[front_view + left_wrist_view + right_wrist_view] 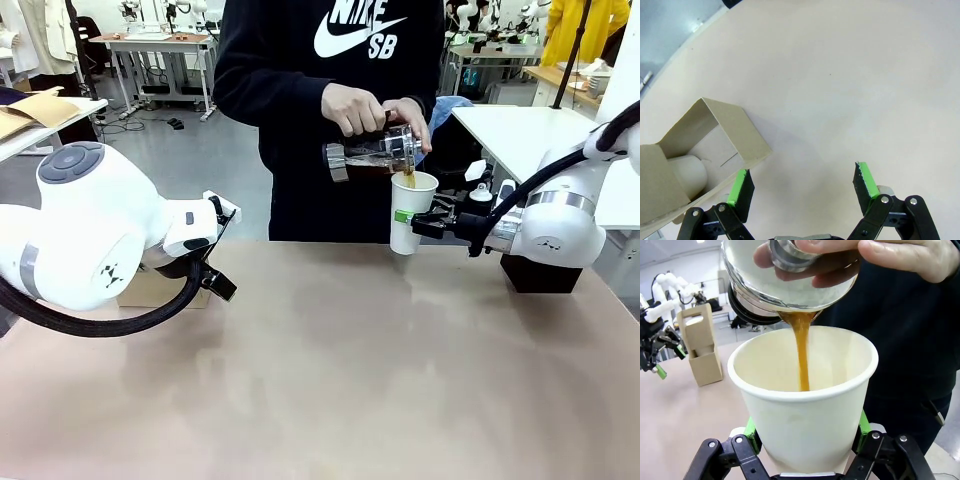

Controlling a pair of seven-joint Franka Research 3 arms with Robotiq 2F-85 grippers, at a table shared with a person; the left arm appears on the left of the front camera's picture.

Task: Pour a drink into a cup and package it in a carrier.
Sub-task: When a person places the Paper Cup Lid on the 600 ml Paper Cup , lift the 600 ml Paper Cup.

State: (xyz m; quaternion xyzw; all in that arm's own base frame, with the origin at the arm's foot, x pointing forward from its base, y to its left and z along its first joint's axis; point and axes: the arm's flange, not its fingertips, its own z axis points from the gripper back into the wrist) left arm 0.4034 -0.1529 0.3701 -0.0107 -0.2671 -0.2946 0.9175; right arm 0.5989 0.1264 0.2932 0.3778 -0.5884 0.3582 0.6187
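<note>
The table (350, 380) is a broad, pale tan top, matte and smooth, running from the robot's side across to where the person stands. On its left part the brown cardboard carrier (702, 347) stands upright on the surface, handle up. Over on the right sits a black box (540, 275), well apart from the carrier. The white paper cup (415, 228) is near the far edge, held in my right gripper; whether its base touches the tabletop I can't tell.

Brown drink (802, 355) streaming into cup (805, 425) (white, upright); carrier (702, 352) well apart
</note>
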